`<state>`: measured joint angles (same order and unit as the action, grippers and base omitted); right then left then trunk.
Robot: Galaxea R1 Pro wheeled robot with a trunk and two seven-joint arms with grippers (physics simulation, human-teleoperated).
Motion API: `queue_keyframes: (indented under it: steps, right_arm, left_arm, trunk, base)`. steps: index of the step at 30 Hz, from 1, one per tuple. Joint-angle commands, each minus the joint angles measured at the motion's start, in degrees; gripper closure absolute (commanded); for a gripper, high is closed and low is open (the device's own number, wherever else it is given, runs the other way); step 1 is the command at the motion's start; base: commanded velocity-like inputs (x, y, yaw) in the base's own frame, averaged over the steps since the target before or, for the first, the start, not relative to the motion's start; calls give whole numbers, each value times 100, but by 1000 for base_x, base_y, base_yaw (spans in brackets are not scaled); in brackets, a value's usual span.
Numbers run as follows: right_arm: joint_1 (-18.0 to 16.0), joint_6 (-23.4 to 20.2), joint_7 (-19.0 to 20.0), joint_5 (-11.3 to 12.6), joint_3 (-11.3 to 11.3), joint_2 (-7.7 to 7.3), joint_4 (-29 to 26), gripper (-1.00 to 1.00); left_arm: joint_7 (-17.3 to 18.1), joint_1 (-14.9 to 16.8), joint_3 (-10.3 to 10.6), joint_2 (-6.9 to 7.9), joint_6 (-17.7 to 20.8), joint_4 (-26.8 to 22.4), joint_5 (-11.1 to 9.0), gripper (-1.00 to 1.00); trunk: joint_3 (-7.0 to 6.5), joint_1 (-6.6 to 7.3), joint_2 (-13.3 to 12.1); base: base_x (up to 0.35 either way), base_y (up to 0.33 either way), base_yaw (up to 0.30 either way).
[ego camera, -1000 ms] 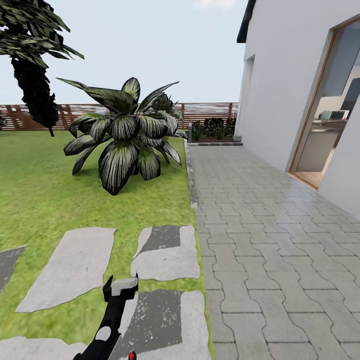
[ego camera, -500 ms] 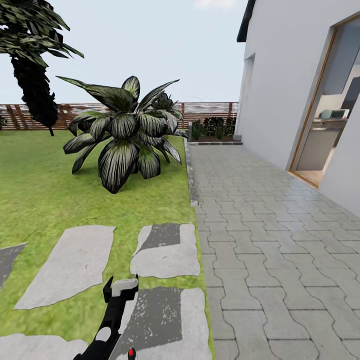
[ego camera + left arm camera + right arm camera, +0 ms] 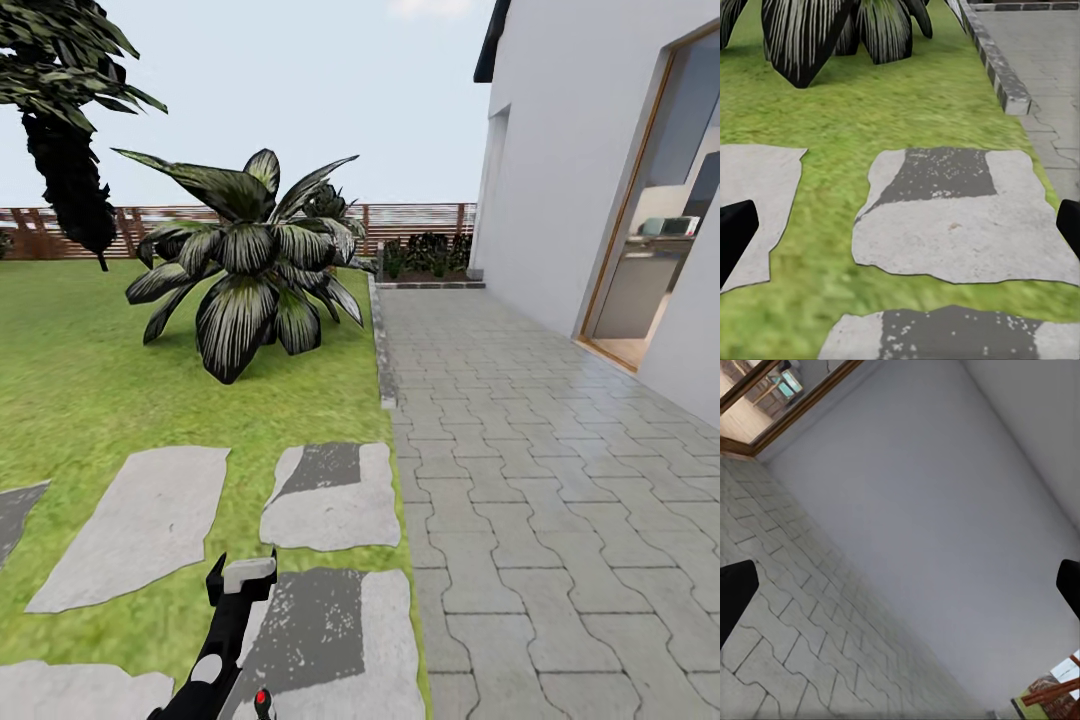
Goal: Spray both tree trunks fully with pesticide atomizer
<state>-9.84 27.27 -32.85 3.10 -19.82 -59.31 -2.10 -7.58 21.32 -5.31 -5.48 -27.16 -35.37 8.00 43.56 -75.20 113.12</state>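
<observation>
The pesticide atomizer is out of view, but a tree with its trunk is in view at far left. I look over a green garden lawn (image 3: 80, 390) beside a paved path. My left gripper (image 3: 242, 572) reaches out low over pale stepping stones (image 3: 335, 500), open with nothing between its fingers. In the left wrist view the left gripper (image 3: 900, 232) has its black fingertips (image 3: 733, 236) far apart over a stepping stone (image 3: 960, 232) and grass. Black fingertips (image 3: 735, 596) of the right gripper (image 3: 900, 592) also stand wide apart, open and empty, facing a white wall (image 3: 945, 510) above grey paving (image 3: 787, 622).
A low palm-like plant (image 3: 250, 280) with striped leaves stands on the lawn ahead. A dark conifer (image 3: 65, 170) is at far left. A stone curb (image 3: 382, 350) splits grass from the paved patio (image 3: 540, 480). The white house (image 3: 570, 170) with a glass door (image 3: 660, 220) is at right, the slat fence (image 3: 410, 225) behind.
The whole view has shifted a little, with the stepping stones slightly higher in the picture, so the camera has moved. The left arm keeps its pose.
</observation>
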Motion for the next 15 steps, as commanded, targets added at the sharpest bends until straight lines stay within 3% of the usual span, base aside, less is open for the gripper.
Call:
queue_keyframes:
  steps: [1,15]
  right_arm:
    - [-9,39,8,32,5,-1,6,-100]
    - [-9,71,-13,44,5,16,-315,-100]
  left_arm:
    - [-25,4,-23,-6,-17,4,62,-100]
    - [-25,4,-23,-6,-24,4,62,-100]
  trunk:
    - [24,-22,44]
    - [275,-329,606]
  base:
    - [0,0,0]
    - [0,0,0]
